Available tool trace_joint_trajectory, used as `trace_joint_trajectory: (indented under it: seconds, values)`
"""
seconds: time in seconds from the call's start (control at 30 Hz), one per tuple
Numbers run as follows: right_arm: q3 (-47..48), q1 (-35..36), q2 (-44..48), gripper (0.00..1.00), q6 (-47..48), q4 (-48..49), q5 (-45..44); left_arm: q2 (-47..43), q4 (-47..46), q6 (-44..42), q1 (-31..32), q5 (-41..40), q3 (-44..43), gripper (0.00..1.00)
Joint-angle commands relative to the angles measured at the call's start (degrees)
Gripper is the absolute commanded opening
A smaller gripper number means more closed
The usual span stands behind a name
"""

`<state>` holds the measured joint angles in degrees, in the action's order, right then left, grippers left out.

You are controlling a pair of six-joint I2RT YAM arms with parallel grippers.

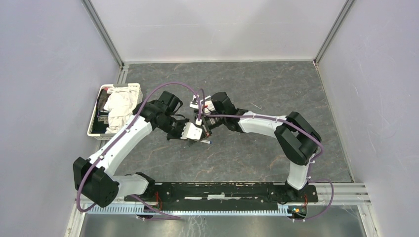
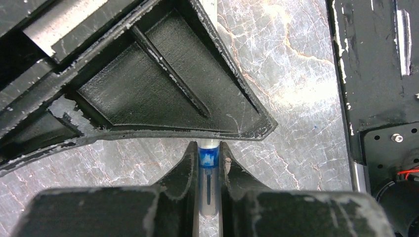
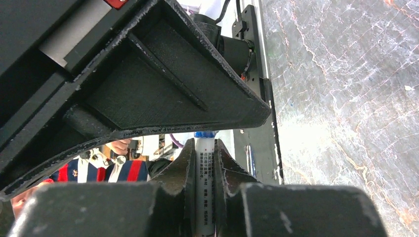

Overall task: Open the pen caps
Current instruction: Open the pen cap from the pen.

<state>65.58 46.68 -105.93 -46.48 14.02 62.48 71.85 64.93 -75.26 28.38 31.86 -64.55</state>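
Observation:
Both grippers meet at the middle of the table over one pen. My left gripper (image 1: 193,133) (image 2: 208,148) is shut on the pen's clear cap (image 2: 208,170), which has a blue tip inside it. My right gripper (image 1: 207,123) (image 3: 204,145) is shut on the white barrel of the same pen (image 3: 204,173), which has black print and a blue end. The barrel's far part (image 2: 212,6) shows above the right gripper's body in the left wrist view. Whether the cap is still seated on the barrel is hidden. No other pens or caps can be made out.
A white basket (image 1: 94,123) holding white cloth stands at the left of the table. Small white parts of my right arm show just behind the grippers. The black mounting rail (image 1: 222,190) runs along the near edge. Grey walls enclose the table.

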Motion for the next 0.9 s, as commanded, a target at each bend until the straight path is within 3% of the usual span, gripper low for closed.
trace_joint_trajectory:
  seconds: [0.0,0.17,0.23,0.3,0.33,0.4,0.47,0.5,0.6,0.7,0.87]
  values:
    - [4.1,0.2,0.4,0.00,1.8,-1.5,1.3,-0.3,1.6,1.1,0.2,-0.5,-1.3,0.02]
    - [7.4,-0.1,-2.2,0.00,7.0,-8.1,1.6,-0.1,-0.7,-1.3,-0.1,-6.7,1.3,0.02]
    - [7.5,-1.1,-2.6,0.00,18.9,-21.9,0.6,0.4,-1.1,-4.4,-2.5,-10.9,2.3,0.02]
    - [1.0,-2.7,2.5,0.00,29.7,-34.2,-2.7,0.8,1.9,-13.8,-11.3,-14.2,0.9,0.02]
    - [-6.8,-3.9,7.4,0.00,29.8,-32.6,-3.0,1.2,4.0,-19.4,-18.6,-14.8,-1.1,0.02]
    - [-26.0,-5.4,20.9,0.00,18.3,-16.7,-4.8,3.0,10.7,-30.4,-32.9,-14.7,-6.6,0.02]
    - [-36.7,-5.6,27.9,0.00,9.2,-3.3,-4.4,4.8,16.8,-34.6,-38.0,-12.5,-9.9,0.02]
    - [-36.8,-5.4,27.1,0.00,8.3,-1.7,-3.2,4.5,18.3,-35.1,-37.0,-10.8,-9.5,0.02]
    - [-27.1,-5.0,21.5,0.00,25.1,-25.2,-3.8,-0.3,13.3,-29.5,-29.6,-8.3,-5.8,0.02]
    - [-28.6,-5.1,23.4,0.00,24.3,-24.3,-3.9,-0.9,13.0,-28.3,-28.2,-7.7,-4.9,0.02]
    - [-23.3,-5.2,21.0,0.00,26.9,-28.1,-5.9,-1.8,8.1,-21.6,-22.7,-3.7,-2.3,0.02]
